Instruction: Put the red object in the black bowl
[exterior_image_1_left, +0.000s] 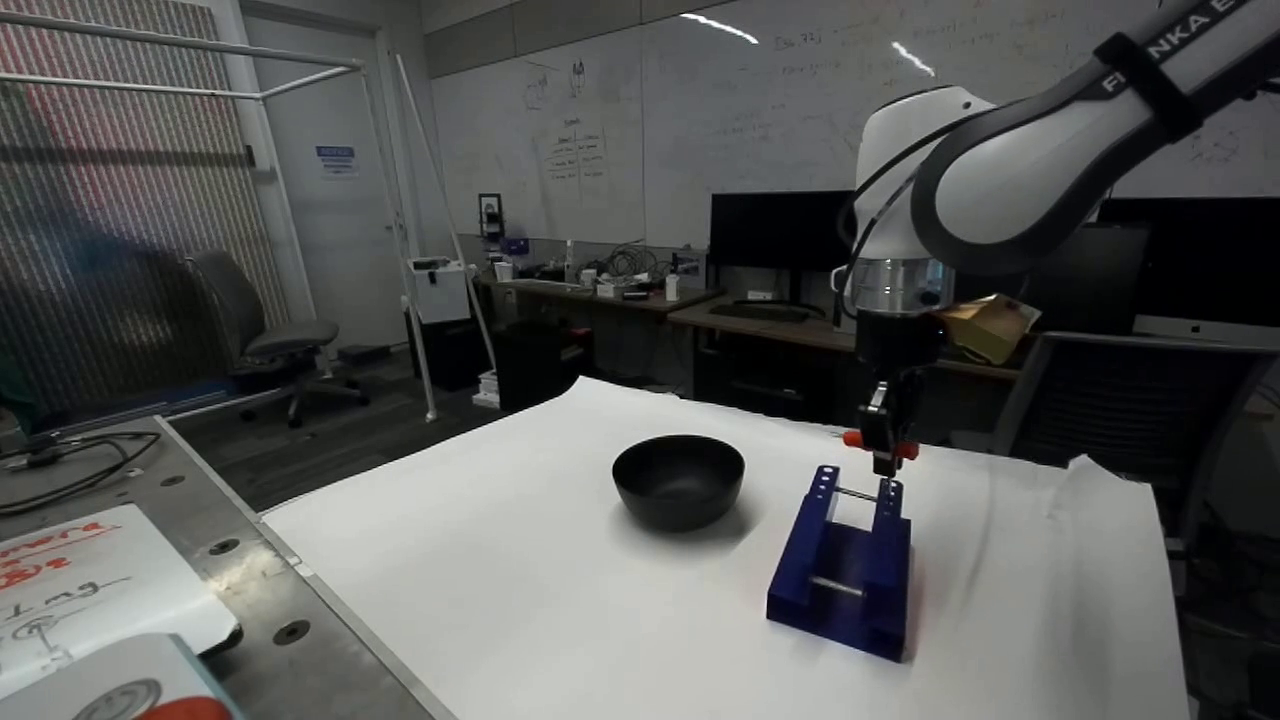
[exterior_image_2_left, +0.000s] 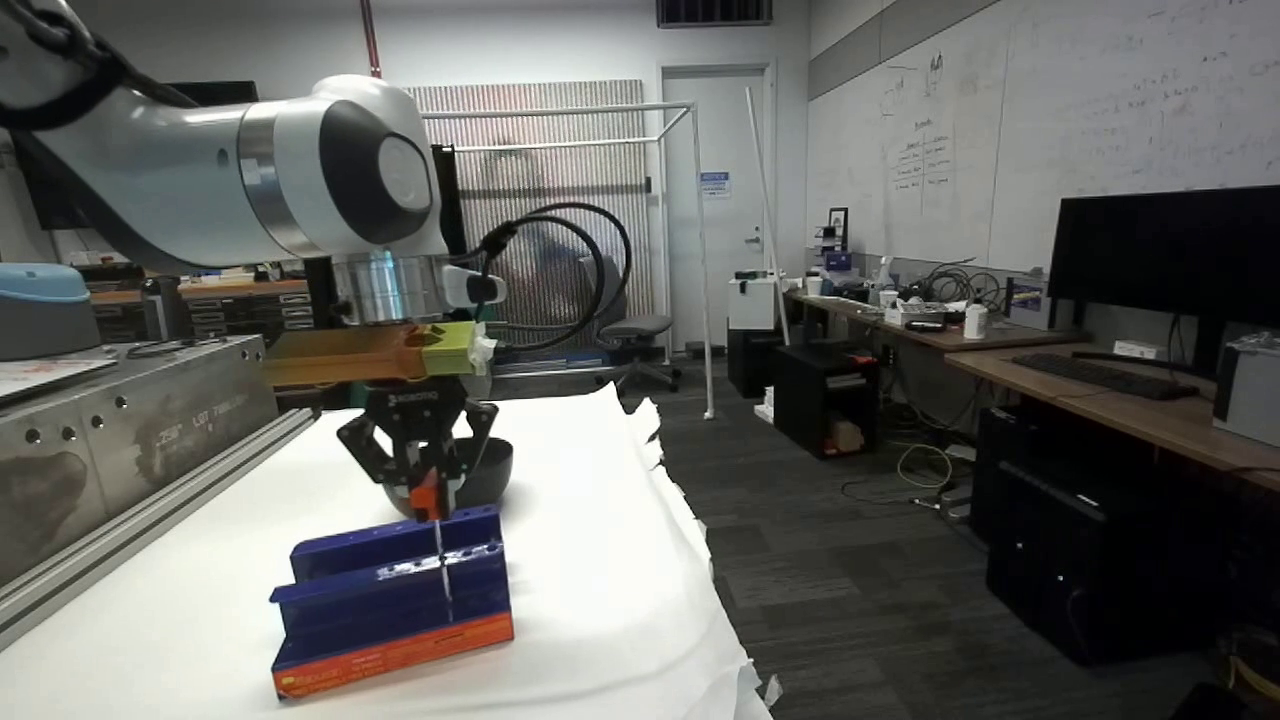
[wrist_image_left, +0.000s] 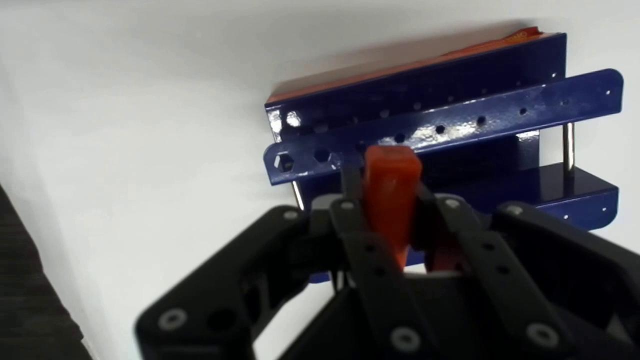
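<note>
Red object (wrist_image_left: 392, 200) is just above one end of the blue rack (exterior_image_1_left: 882, 555), clamped mid-length in the hand (exterior_image_1_left: 885, 455), ends sticking out both sides. Likely light, stiff, hard plastic, maybe slick, hardly fragile; middle looks the right place to grip. Long axis roughly level, crosswise to the blue rack's length, one end toward the side where the black bowl (exterior_image_1_left: 678, 510) sits on the table (exterior_image_1_left: 480, 610), apart from the rack. Thin metal line (exterior_image_2_left: 447, 588) shows below in an exterior view; can't tell if attached.
</note>
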